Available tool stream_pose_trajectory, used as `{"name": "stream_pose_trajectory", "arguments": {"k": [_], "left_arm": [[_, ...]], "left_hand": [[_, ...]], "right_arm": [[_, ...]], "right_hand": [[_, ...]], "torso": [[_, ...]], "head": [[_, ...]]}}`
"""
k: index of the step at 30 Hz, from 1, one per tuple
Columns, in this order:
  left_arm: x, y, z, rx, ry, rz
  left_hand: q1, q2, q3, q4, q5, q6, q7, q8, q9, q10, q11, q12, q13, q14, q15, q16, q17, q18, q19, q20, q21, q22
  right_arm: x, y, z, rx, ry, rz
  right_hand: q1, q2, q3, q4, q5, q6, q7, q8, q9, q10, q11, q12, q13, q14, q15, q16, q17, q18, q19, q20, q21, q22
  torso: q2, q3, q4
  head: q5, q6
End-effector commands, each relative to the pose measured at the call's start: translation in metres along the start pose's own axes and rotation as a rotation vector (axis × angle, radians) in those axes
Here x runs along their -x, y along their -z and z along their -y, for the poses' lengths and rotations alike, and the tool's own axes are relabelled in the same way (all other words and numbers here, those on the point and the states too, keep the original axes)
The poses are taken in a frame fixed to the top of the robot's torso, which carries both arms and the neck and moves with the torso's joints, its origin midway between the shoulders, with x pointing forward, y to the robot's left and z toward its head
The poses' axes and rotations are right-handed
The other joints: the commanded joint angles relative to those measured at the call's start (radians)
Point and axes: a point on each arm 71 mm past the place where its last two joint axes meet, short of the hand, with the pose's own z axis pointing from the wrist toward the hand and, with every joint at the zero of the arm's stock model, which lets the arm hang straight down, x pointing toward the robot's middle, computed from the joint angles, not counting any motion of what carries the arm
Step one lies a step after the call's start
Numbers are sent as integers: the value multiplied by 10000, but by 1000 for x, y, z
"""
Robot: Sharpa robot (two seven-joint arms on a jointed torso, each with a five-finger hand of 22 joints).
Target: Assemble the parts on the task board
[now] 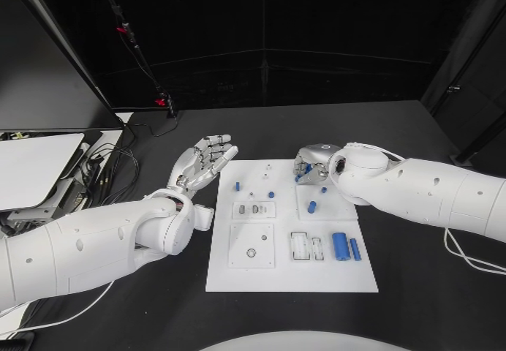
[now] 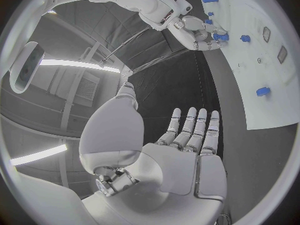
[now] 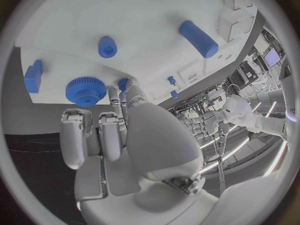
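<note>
Black table carries the board [image 1: 292, 281], where the right robot hand [image 1: 312, 162] pinches a small blue part [image 3: 123, 83] at its far end, the left robot hand [image 1: 203, 161] hovers open and empty beside it, and several parts [image 1: 341, 246] look unplaced.

Task board [image 1: 290, 281]: smooth matt white plate, plastic by the look.

Parts: blue, plastic-looking, smooth, slight sheen. The large cylinder [image 1: 339, 246] is plain-sided; the gear [image 3: 85, 90] has a finely toothed rim.

Table [image 1: 411, 248]: black, matt.

Left hand [image 1: 203, 162] and right hand [image 1: 313, 162]: pale shells with silvery, metallic-looking joints, satin finish with soft highlights.

Arm shells [image 1: 95, 245]: glossy white plastic.
</note>
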Motion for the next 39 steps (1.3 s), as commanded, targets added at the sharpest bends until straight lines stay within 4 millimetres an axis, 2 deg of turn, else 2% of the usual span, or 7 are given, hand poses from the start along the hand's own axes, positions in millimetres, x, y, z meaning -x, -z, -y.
{"name": "stream_pose_trajectory", "arguments": {"k": [1,9,15,19,25,28,39], "left_arm": [[-1,3,23,-3222,59,-132],[-1,3,23,-3208,48,-122],[0,2,23,-3192,38,-116],[0,2,22,-3185,37,-117],[1,2,22,-3172,55,-136],[0,1,21,-3169,71,-154],[-2,0,20,-3167,116,-212]], "left_hand": [[-3,91,67,-1,-32,52,1654,65,-18,-10,41,73,-12,-2,64,69,-6,137,-1,35,52,9],[5,142,108,-4,-20,46,1654,76,-40,-19,41,86,-20,-3,65,79,-7,142,-7,40,59,13],[11,170,132,-5,-2,43,1654,84,-52,-24,41,94,-24,-5,66,84,-7,145,-15,44,62,13],[16,196,152,-5,11,40,1654,90,-62,-29,42,101,-27,-7,67,89,-8,147,-17,47,66,15],[21,286,214,-8,21,43,1654,112,-91,-33,41,125,-34,-11,69,102,-9,152,-32,55,76,19],[22,299,223,-9,21,44,1654,116,-95,-33,41,128,-35,-11,69,105,-9,153,-36,55,76,19],[36,385,287,-13,28,46,1655,138,-126,-40,41,151,-41,-17,71,118,-10,158,-54,63,84,20]], "right_arm": [[-2,-1,-1,89,123,-82],[-5,-2,-2,169,107,-109],[-4,-2,-3,328,76,143],[1,0,-5,651,-24,858],[11,3,-9,1277,-217,2265],[16,5,-13,1637,-344,2935],[29,1,-24,1915,-539,3219]], "right_hand": [[70,58,16,103,-47,134,-15,-74,13,194,-12,-86,-9,729,26,-17,1047,-87,228,51,0,1417],[189,90,75,239,-45,462,-1,-104,48,629,-129,-232,-10,728,-67,-23,1038,-84,224,-5,-4,1413],[469,253,267,262,-41,1352,29,208,181,1304,-262,-267,-4,734,-184,-24,1062,-93,252,-98,7,1454],[654,249,364,265,-39,1751,25,292,213,1786,-300,-361,-21,735,-228,-27,1062,-101,276,-155,18,1488],[829,139,480,374,-31,1971,56,141,154,2184,-271,-802,-30,740,-216,-34,1068,-110,297,-168,22,1516],[903,105,537,404,-34,2019,83,70,130,2259,-253,-977,-30,748,-195,-29,1102,-116,314,-159,29,1540],[974,77,616,460,-36,2054,96,-35,99,2323,-229,-1205,-29,752,-175,-27,1120,-123,335,-140,39,1574]], "torso": [[-12,3,14],[-27,-5,7],[-31,-7,12],[-39,-9,6],[-30,-8,-19],[-18,-10,0],[52,1,19]], "head": [[-7,-38],[42,-100],[48,-105],[69,-85],[135,-38],[158,-5],[213,62]]}}
